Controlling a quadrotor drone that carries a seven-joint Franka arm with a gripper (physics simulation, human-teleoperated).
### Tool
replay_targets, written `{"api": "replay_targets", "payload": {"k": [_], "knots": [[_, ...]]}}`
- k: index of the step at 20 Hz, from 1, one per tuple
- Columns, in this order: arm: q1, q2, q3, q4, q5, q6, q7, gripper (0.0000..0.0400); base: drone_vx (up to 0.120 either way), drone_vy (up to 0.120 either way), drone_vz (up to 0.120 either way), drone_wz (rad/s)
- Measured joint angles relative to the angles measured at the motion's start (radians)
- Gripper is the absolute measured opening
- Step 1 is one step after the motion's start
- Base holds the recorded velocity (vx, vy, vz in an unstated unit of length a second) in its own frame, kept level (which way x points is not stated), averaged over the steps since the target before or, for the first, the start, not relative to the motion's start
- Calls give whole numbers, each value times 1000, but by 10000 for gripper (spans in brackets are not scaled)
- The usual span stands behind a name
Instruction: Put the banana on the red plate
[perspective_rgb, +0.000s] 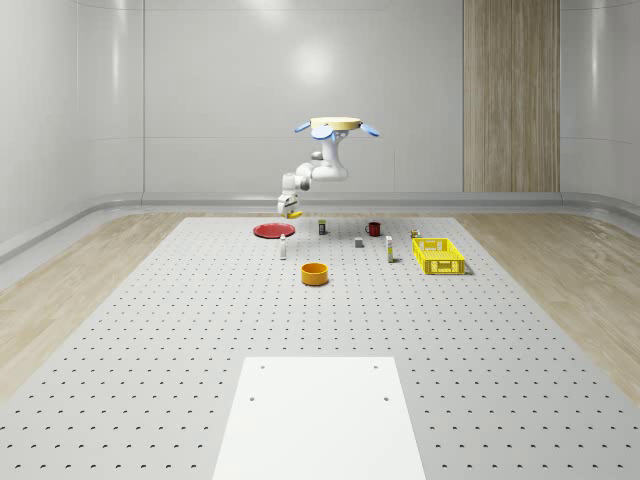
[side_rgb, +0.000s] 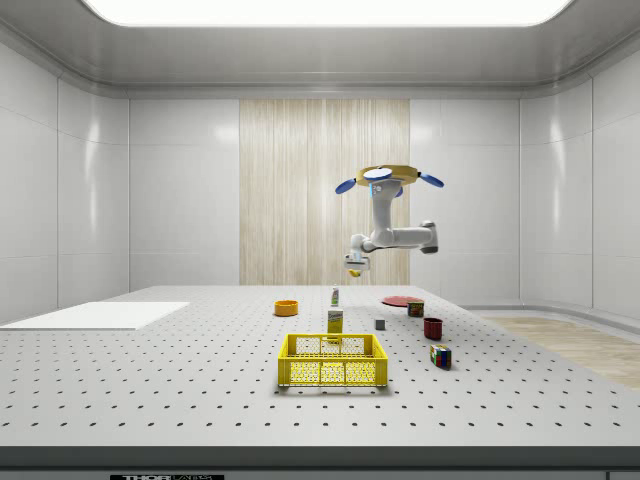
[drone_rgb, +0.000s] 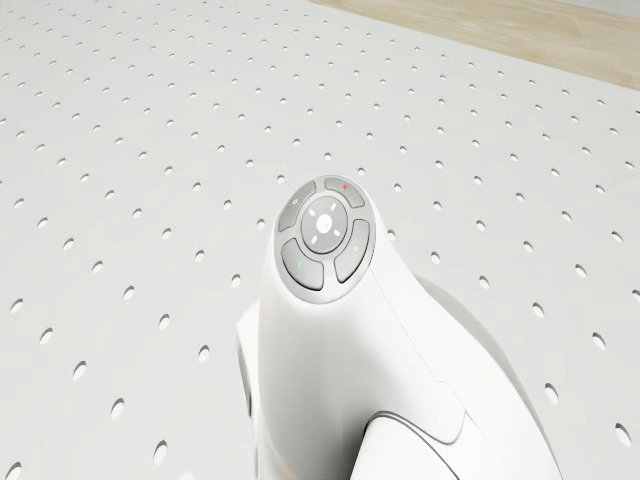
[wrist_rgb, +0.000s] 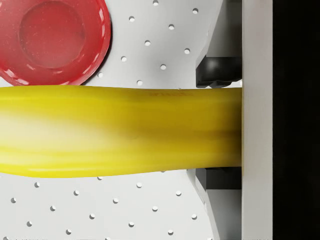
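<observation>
Banana (wrist_rgb: 120, 131) carried in the air near the red plate (wrist_rgb: 52, 40).

The yellow crate (perspective_rgb: 439, 256) looks empty, a small carton standing beside it; what the orange bowl (perspective_rgb: 315, 273) and dark red mug (perspective_rgb: 374, 228) contain cannot be made out. The red plate is seen bare. The gripper (perspective_rgb: 290, 207) is closed on the banana, a dark finger pad (wrist_rgb: 217, 71) pressed on each side, above the perforated table (perspective_rgb: 200, 330) just beside the plate. The drone (perspective_rgb: 336, 126) is seen hovering over the table's far part. The banana's end is cut off in the wrist view.
</observation>
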Motion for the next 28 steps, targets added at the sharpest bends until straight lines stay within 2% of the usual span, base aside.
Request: {"api": "replay_targets", "payload": {"k": [28], "knots": [[-3, -9, 2, 3, 15, 8, -843, 201, 0, 0, 0, -300]]}}
